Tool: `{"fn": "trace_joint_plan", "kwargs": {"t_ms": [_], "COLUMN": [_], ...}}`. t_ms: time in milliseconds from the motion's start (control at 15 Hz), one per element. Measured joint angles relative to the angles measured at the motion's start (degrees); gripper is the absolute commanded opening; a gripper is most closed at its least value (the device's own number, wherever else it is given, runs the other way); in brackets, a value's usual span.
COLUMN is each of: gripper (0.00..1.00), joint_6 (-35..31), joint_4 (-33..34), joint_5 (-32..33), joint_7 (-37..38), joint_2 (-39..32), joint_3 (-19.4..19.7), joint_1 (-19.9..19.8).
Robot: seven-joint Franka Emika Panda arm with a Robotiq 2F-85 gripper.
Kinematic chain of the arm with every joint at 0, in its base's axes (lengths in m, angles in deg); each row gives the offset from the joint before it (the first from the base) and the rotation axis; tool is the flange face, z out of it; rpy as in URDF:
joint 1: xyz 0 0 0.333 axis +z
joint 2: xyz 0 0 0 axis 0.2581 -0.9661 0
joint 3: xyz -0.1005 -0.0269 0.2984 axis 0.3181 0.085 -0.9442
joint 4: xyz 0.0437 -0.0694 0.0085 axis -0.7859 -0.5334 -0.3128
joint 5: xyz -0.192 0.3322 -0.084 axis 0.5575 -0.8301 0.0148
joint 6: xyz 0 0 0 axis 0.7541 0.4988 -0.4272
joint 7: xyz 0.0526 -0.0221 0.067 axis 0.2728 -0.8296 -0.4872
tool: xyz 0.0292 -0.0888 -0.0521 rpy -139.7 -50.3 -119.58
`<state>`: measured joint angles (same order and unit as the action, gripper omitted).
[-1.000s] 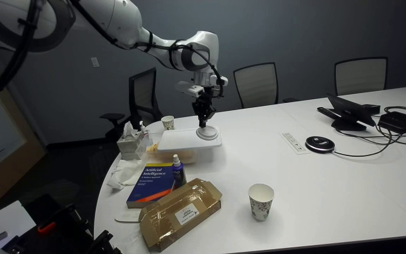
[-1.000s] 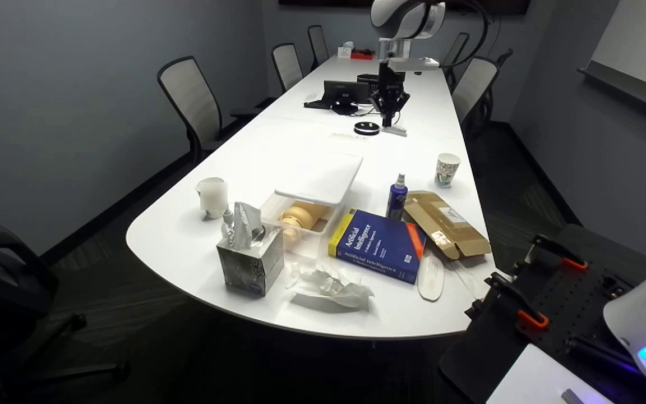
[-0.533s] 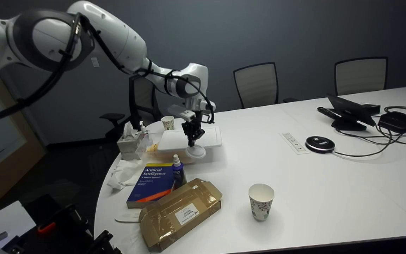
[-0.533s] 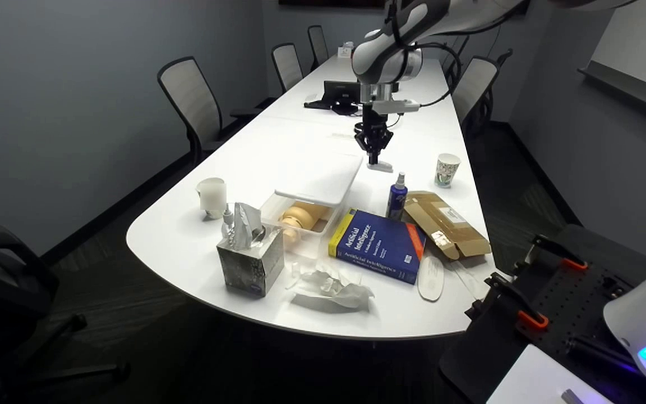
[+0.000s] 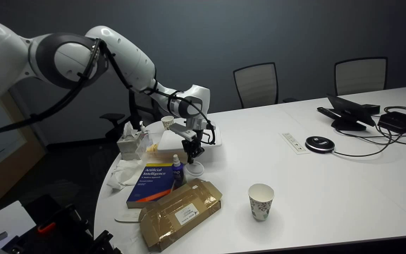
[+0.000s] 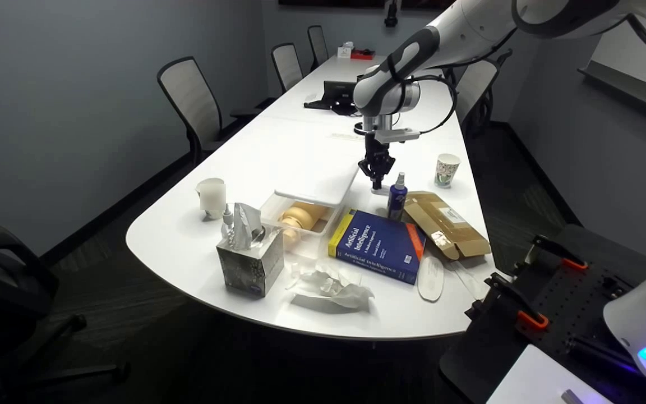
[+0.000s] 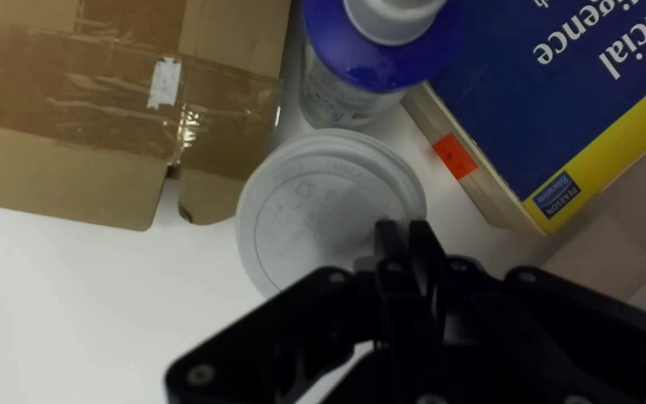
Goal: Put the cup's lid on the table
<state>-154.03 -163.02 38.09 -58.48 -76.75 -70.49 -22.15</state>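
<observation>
Two paper cups (image 5: 261,204) stand on one table (image 5: 315,197). The gripper (image 7: 404,227) pinches a single white lid (image 7: 312,213) by its edge, just beside one spray bottle (image 5: 178,173); whether the lid touches the table cannot be told. One book (image 7: 541,101) reads "Artificial Intelligence" and "PEARSON Education"; one brown package (image 5: 166,222) bears a label (image 5: 186,213) too small to read.

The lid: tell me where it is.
In the wrist view, the lid is mid-picture in the gripper, below the spray bottle, brown package at left, book at right.

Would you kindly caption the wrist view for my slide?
Jaws pinch a white cup lid by its rim, near a cardboard box, spray bottle and Pearson textbook.
</observation>
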Motion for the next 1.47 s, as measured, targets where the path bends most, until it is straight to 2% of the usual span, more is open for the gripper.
{"fn": "trace_joint_plan", "kwargs": {"t_ms": [667, 733, 800, 933, 1333, 1467], "gripper": [0.02, 0.33, 0.35, 0.48, 0.94, 1.00], "joint_6": [-0.1, -0.1, -0.1, -0.1, 1.1, 3.2], "joint_4": [1.5, 1.7, 2.0, 2.5, 5.3, 6.6], "joint_5": [-2.9, -2.9, -2.9, -2.9, -2.6, -2.5], "joint_7": [-3.3, -3.6, -3.8, -4.4, -4.4, -4.4], "joint_2": [-1.5, -1.8, -2.2, -2.8, -2.9, -1.7], "joint_3": [-3.2, -3.3, -3.5, -3.8, -2.7, -1.7], "joint_1": [-3.7, -3.7, -3.7, -3.7, -3.8, -4.3]}}
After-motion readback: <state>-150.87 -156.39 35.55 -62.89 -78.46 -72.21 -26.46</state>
